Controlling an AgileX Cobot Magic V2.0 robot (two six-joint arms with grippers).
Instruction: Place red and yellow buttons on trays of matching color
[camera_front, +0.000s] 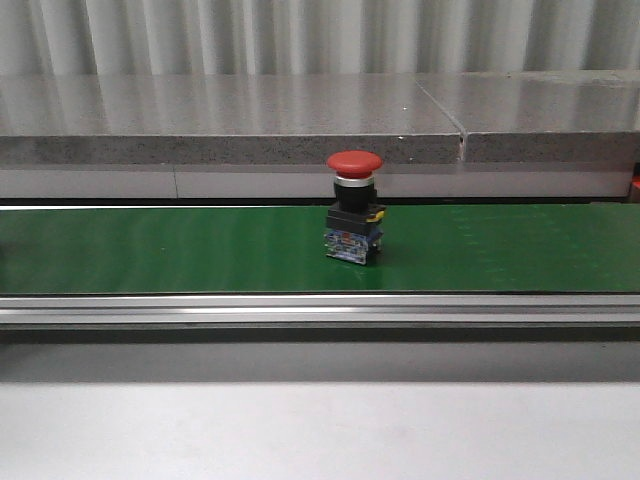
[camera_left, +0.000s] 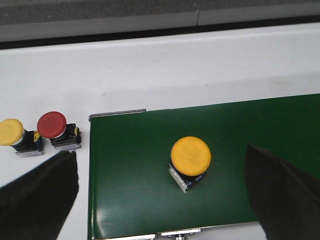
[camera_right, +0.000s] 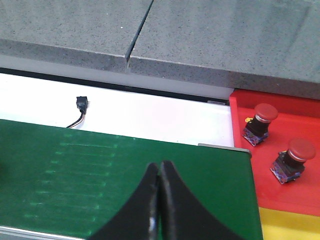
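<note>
A red button stands upright in the middle of the green belt in the front view, where neither gripper shows. In the left wrist view a yellow button sits on the belt, and my left gripper hangs open over it, fingers wide apart on both sides. My right gripper is shut and empty above the belt's end. Beside that end lies the red tray with two red buttons, and a yellow tray adjoins it.
On the white surface off the belt's end stand another red button and another yellow button. A small cable plug lies on the white strip behind the belt. A grey stone ledge runs along the back.
</note>
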